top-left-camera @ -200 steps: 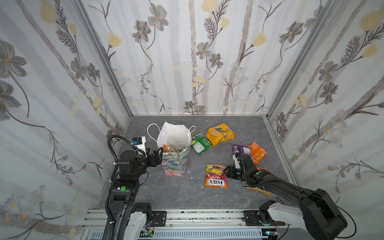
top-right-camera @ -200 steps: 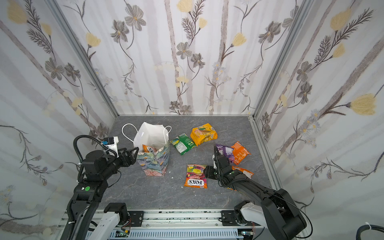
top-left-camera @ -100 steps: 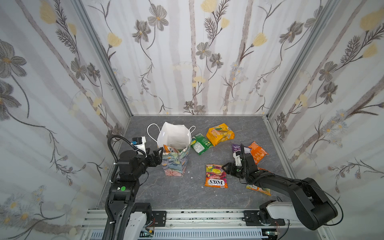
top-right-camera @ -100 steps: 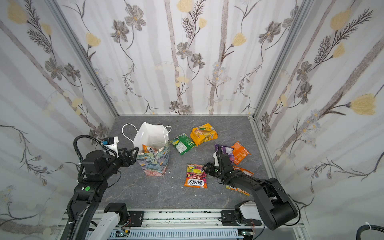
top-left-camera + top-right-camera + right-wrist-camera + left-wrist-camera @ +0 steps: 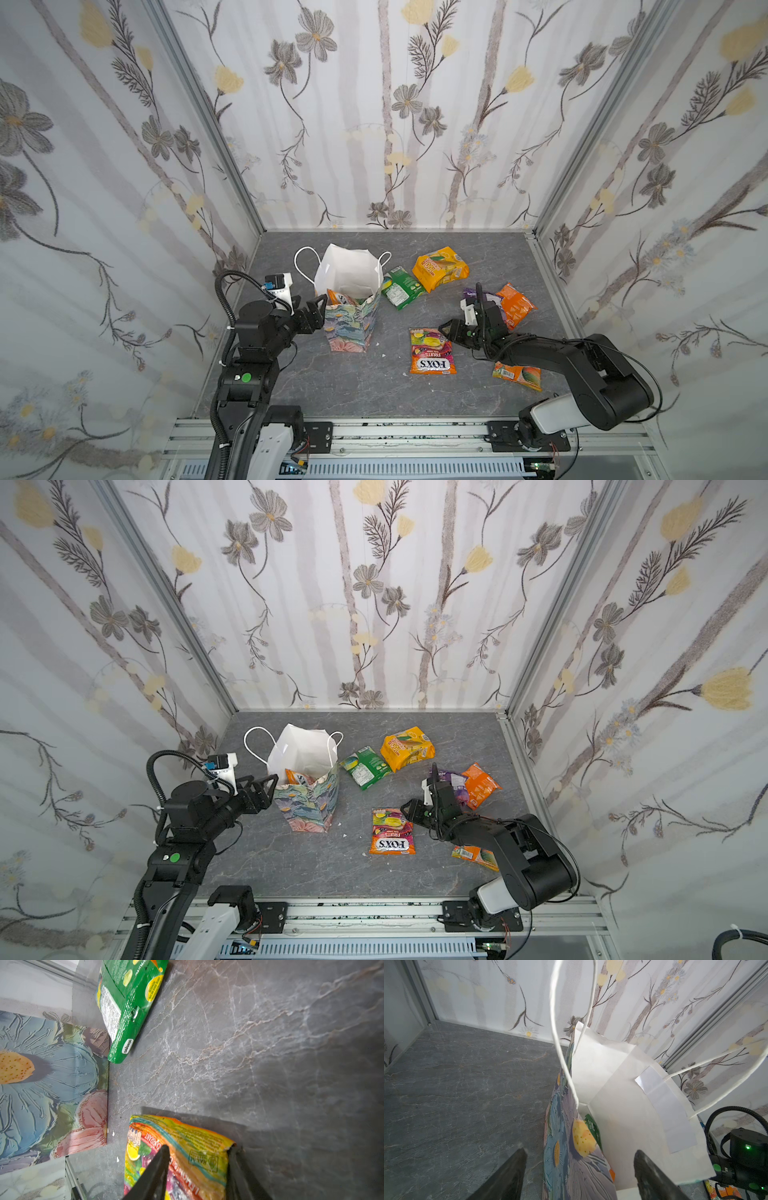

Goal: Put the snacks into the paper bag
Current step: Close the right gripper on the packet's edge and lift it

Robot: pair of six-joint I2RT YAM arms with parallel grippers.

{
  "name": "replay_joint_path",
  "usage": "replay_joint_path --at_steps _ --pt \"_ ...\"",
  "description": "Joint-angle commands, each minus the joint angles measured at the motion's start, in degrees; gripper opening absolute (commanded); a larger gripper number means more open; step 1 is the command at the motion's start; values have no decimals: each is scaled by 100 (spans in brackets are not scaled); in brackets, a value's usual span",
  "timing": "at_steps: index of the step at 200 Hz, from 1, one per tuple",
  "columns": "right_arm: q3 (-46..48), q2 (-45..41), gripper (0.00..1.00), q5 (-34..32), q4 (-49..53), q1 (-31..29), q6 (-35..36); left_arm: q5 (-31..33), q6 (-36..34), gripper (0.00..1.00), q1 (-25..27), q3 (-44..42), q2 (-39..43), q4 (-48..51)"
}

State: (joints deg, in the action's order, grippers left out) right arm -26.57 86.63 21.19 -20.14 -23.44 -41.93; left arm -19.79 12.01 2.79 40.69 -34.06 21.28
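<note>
Right gripper [image 5: 197, 1148] was noted partly closed astride one end of the FOX'S packet [image 5: 432, 353], lying on the table [image 5: 332, 386] right of the paper bag [image 5: 351, 328]; grip not determinable. Left gripper [image 5: 579, 1152] was seen open by the bag's wall.

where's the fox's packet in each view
Top view: FOX'S packet on the table, right of the paper bag.
Top view: FOX'S packet, same spot.
Left wrist: not in it.
Right wrist: its end between the fingers of the right gripper.
Shared landmark: the paper bag, in all four.
</note>
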Motion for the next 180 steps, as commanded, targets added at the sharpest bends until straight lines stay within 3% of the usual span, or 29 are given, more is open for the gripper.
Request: replay_joint_path --at_steps 1,69,180 --pt "-162 166 38 -36 47 0 70 -61 12 81 7 -11 13 -207" --pt "-271 370 0 140 -321 6 -50 -51 5 81 3 -12 20 -203" --pt "-653 -849 0 406 190 6 227 -33 8 81 3 -9 31 -203"
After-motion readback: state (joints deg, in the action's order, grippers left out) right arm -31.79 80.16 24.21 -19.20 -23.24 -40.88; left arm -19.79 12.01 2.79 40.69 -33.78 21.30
